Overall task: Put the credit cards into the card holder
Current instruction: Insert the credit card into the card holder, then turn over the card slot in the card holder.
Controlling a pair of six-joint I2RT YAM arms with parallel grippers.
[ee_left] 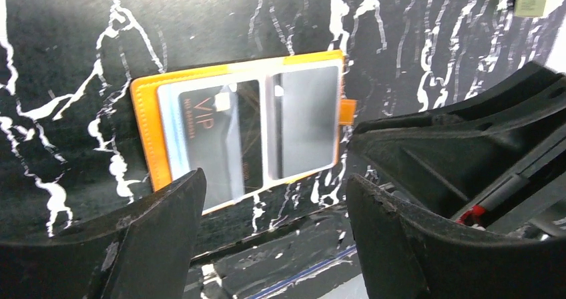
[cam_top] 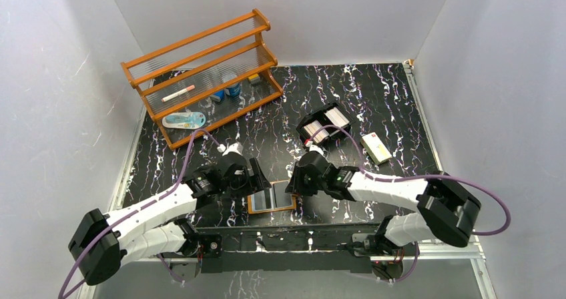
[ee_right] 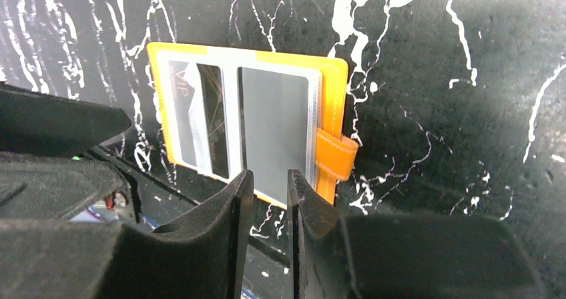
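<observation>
The orange card holder lies open near the table's front edge, clear sleeves up. In the left wrist view the card holder has a dark card marked VIP in its left sleeve and a grey face in the right sleeve. Its snap tab points right. Pale credit cards stand edge-on in a black tray. My left gripper hangs open over the holder's far edge, empty. My right gripper hovers above the right sleeve, fingers a narrow gap apart with nothing between them.
The black two-compartment tray sits behind my right gripper, with a cream oblong box to its right. An orange shelf rack holding small items stands at the back left. White walls enclose the table.
</observation>
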